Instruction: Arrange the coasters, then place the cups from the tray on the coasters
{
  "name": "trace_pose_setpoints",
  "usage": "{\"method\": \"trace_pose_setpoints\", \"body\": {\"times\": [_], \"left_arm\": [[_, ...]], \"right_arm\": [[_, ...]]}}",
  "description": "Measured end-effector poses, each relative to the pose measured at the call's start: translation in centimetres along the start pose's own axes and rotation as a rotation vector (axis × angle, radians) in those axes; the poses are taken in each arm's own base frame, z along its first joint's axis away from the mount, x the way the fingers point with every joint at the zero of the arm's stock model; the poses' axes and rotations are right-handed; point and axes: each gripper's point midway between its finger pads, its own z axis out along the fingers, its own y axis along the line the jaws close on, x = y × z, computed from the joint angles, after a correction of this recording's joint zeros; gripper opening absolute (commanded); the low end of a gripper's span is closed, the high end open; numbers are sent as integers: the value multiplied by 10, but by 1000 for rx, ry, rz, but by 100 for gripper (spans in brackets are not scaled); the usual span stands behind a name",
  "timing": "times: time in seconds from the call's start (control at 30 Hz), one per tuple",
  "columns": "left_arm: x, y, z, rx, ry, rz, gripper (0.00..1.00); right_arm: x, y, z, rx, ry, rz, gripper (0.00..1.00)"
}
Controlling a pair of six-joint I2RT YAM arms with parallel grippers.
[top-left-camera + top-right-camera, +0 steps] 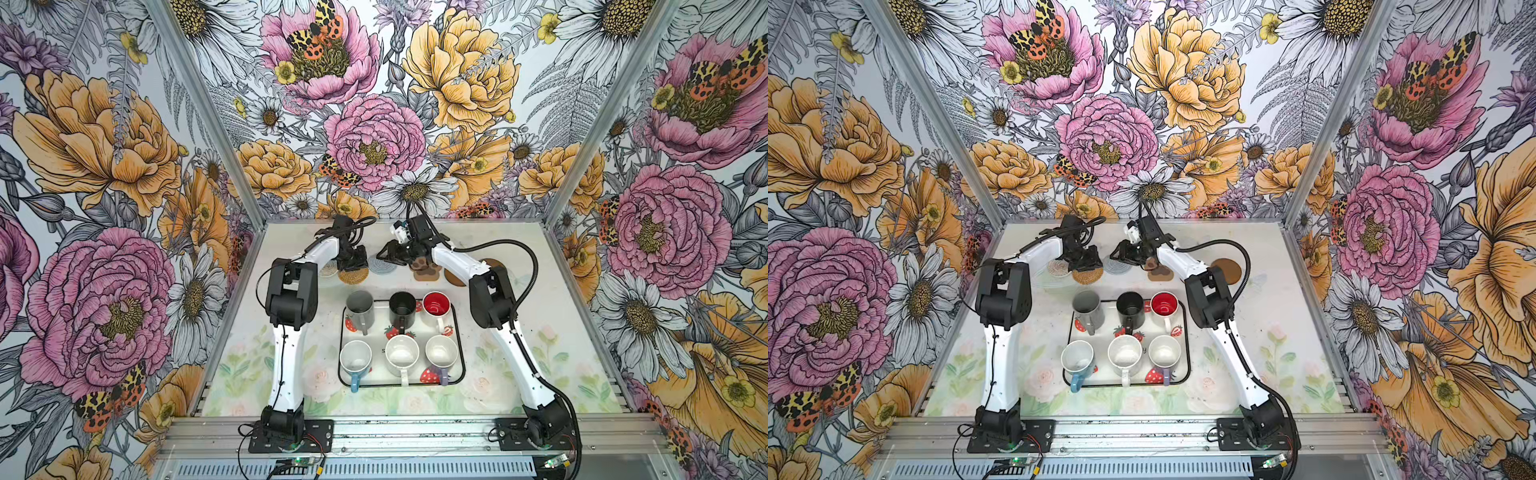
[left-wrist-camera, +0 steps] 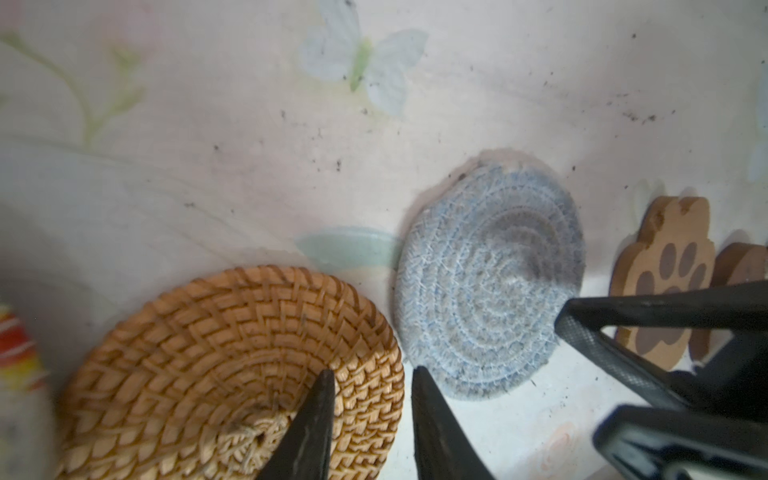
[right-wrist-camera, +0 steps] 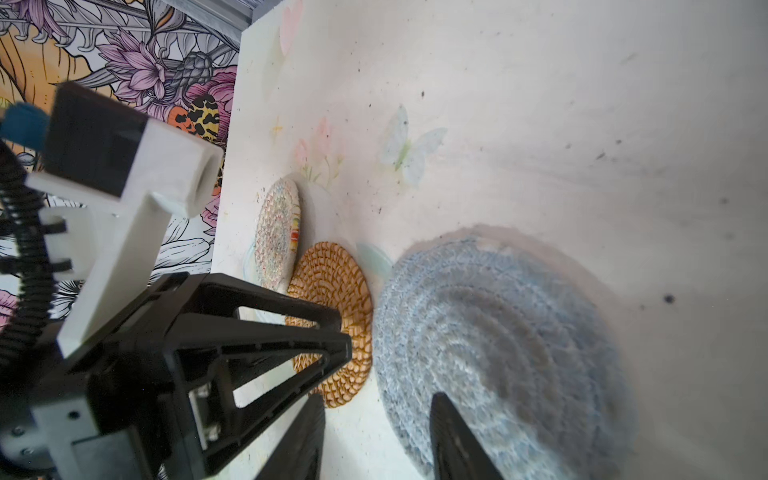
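Black fingers of the left gripper (image 2: 372, 370) sit closest in the left wrist view, set narrowly with the raised rim of the rattan coaster (image 2: 208, 353) between them. I cannot tell whether they pinch it. Rattan like this looks stiff and light to me, and that lip is the natural place to take hold. Just beside it the grey woven coaster (image 2: 490, 282) lies on the table (image 2: 208, 124), and the brown paw coaster (image 2: 665, 282) comes after that.

Right wrist view: the right gripper (image 3: 379, 395) hangs with its jaws partly spread. One finger is over the grey woven coaster and the other is off its edge, with bare table showing between. I judge this mat soft and floppy, so it wants a pinch at the edge and a slide rather than a lift. A pale multicoloured woven coaster (image 3: 278, 232) touches or overlaps the rattan one on the side away from the grey.

In both top views the coasters form a row at the back, beyond the tray (image 1: 380, 376). All six cups (image 1: 402, 355) stand upright on it, handles towards the near edge. Glazed cups should be heavy, slippery and breakable, so I would grip the wall at the rim, or the handle. Of writing I make out only a stray letter between the cups in a top view. No brand is legible.
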Motion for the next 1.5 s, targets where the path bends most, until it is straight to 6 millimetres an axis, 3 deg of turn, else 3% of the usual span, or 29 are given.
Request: {"method": "trace_pose_setpoints", "body": {"times": [0.6,1.5], "left_arm": [[-25,3,6,26,-35,-39,34],[-37,-9,14,47,-59,-57,35]], "right_arm": [[8,-18,11,38,2,32,41],[20,-25,-1,88,-9,31,37]]}}
